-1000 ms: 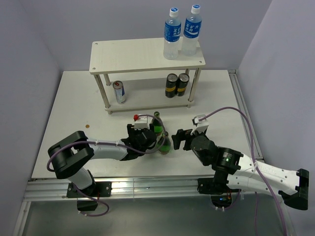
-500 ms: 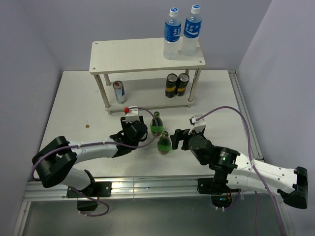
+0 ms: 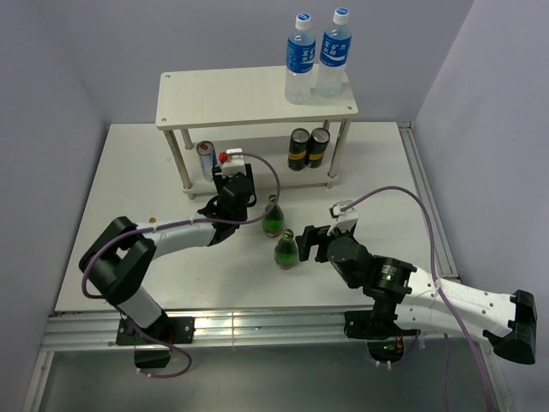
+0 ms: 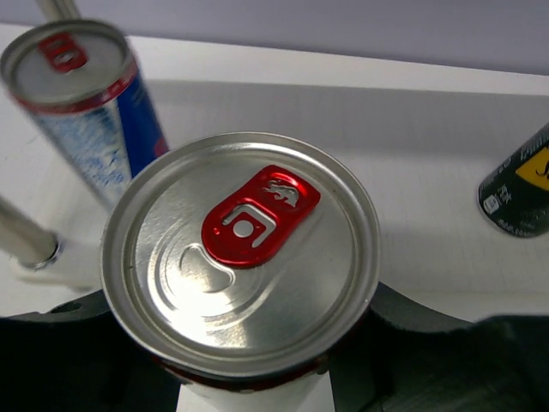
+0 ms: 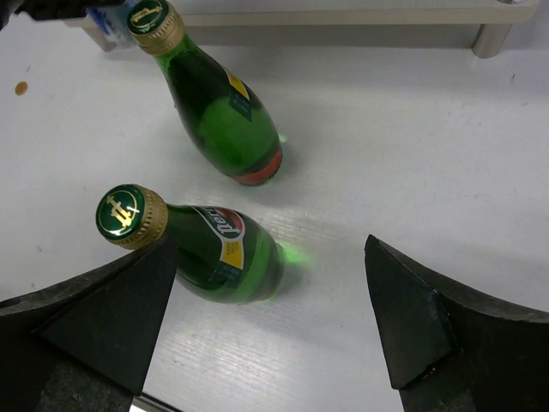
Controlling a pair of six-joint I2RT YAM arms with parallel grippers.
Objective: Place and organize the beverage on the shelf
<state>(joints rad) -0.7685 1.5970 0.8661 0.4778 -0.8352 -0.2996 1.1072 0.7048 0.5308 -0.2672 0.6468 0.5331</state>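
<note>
Over at the small two-tier rack of pale cream boards and thin silver legs (image 3: 257,99), standing at the back of the white table (image 3: 129,172). Clamped tight between the left gripper's (image 4: 244,352) black fingers (image 4: 69,343): an upright silver aluminium can with a red pull tab (image 4: 244,249), near the front of the lower tier. Already on that tier, a blue-and-silver can (image 4: 86,112) at the left and two black cans with yellow labels (image 3: 298,148) at the right. Up top, two clear water bottles with blue caps (image 3: 300,60). Spread wide and gripping nothing, the right gripper (image 5: 268,283), jaws just to the right of the nearer green glass bottle with a gold cap (image 5: 219,249). Just beyond, a second green bottle (image 5: 223,116), both upright on the table, short of the rack.
</note>
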